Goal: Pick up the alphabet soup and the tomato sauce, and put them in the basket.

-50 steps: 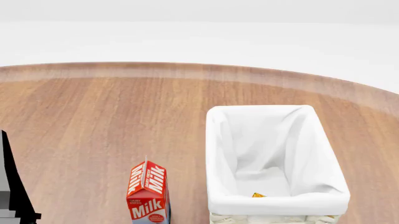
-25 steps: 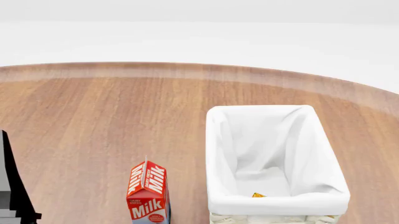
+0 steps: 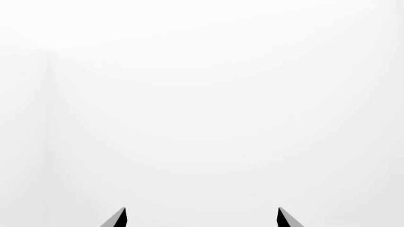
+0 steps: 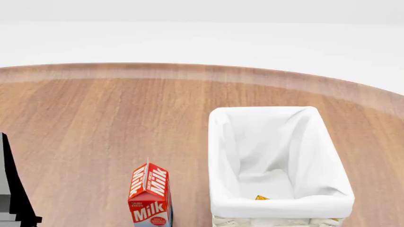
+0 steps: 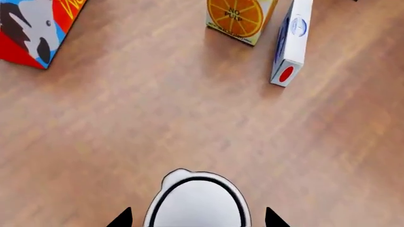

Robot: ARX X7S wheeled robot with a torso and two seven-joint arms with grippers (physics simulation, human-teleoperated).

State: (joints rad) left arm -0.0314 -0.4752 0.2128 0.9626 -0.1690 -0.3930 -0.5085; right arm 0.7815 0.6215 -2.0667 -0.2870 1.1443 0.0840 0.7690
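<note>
Basket point(image 4: 218, 142): a yellow-orange speck point(image 4: 260, 197) on its liner floor, possibly the alphabet soup.
Right gripper point(image 5: 197, 218): tips flank a pale-topped can point(image 5: 197, 201) (label hidden, likely the tomato sauce); grip cannot be told.
Left gripper point(image 3: 202, 218): tips apart, empty.
Remaining: one delivery.

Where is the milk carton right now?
In the head view the milk carton stands upright on the wooden table, near the bottom edge, just left of the basket.

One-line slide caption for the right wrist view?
Right gripper open astride a pale can top, orange juice carton ahead.
</note>
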